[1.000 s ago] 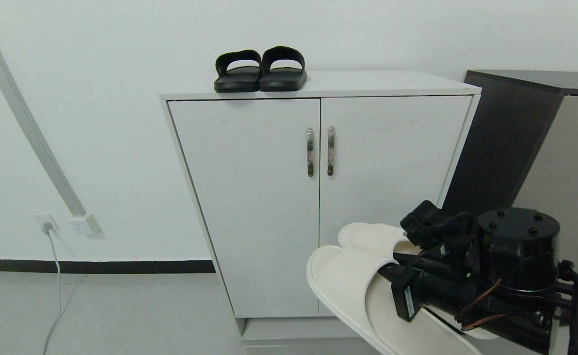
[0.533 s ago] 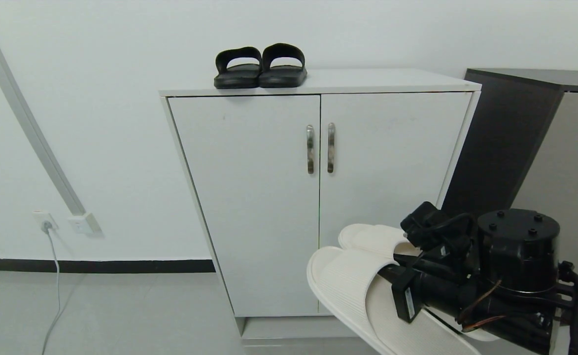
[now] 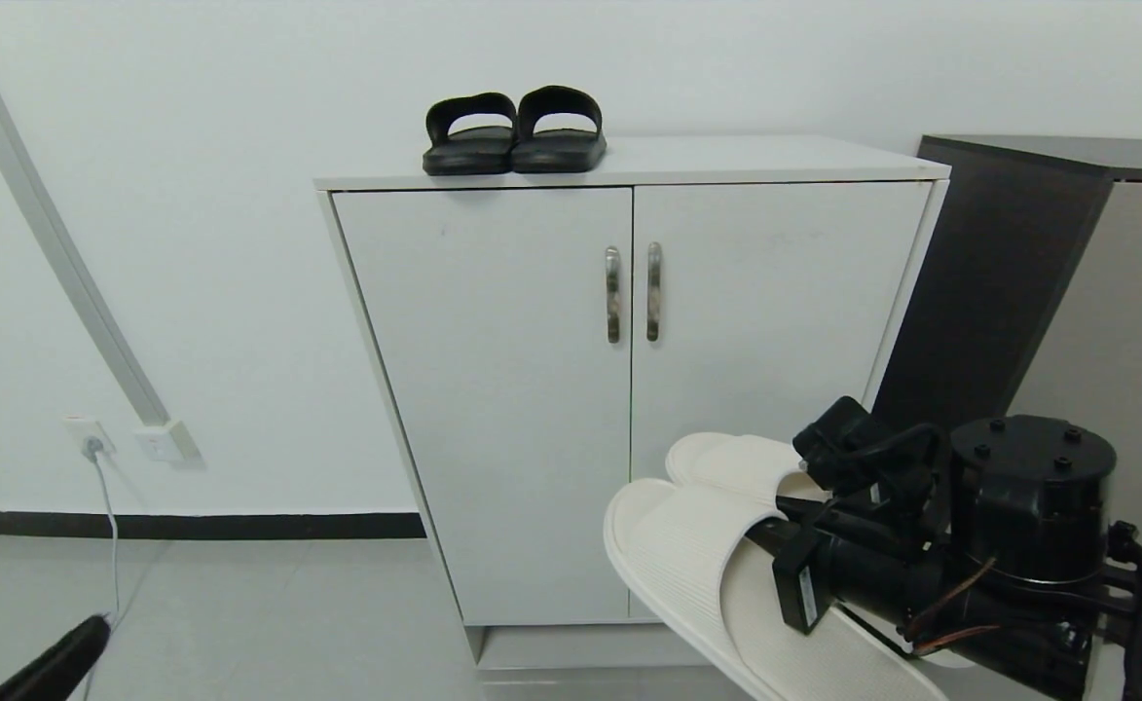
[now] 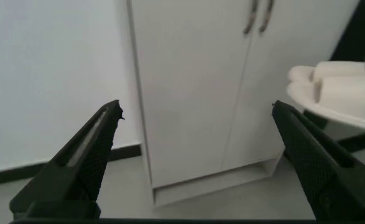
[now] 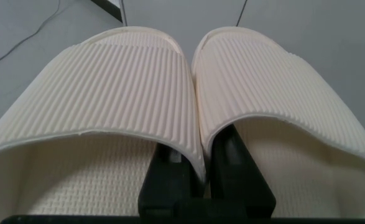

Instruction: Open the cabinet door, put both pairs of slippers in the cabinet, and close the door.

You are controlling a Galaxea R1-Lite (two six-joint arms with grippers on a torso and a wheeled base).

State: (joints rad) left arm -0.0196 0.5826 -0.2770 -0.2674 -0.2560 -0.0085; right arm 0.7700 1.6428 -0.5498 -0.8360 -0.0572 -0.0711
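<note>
A white two-door cabinet (image 3: 551, 409) stands against the wall with both doors shut, their metal handles (image 3: 613, 294) side by side at the middle. A black pair of slippers (image 3: 514, 136) sits on its top at the left. My right gripper (image 3: 777, 537) is low in front of the right door, shut on a white ribbed pair of slippers (image 3: 697, 555). It pinches the two inner sides together (image 5: 198, 165). My left gripper (image 3: 11, 613) is open at the lower left, well clear of the cabinet. Its fingers (image 4: 83, 162) are spread wide, facing the cabinet (image 4: 194, 93) and the white slippers (image 4: 337, 87).
A dark cabinet (image 3: 1009, 282) stands right beside the white one. On the left wall run a slanted grey conduit (image 3: 55, 243), an outlet (image 3: 89, 438) and a hanging cable (image 3: 108, 565). Grey floor lies open in front and to the left.
My left gripper has come into the head view at the lower left. The right gripper has kept holding the white slippers in place. The camera tilted a little earlier on.
</note>
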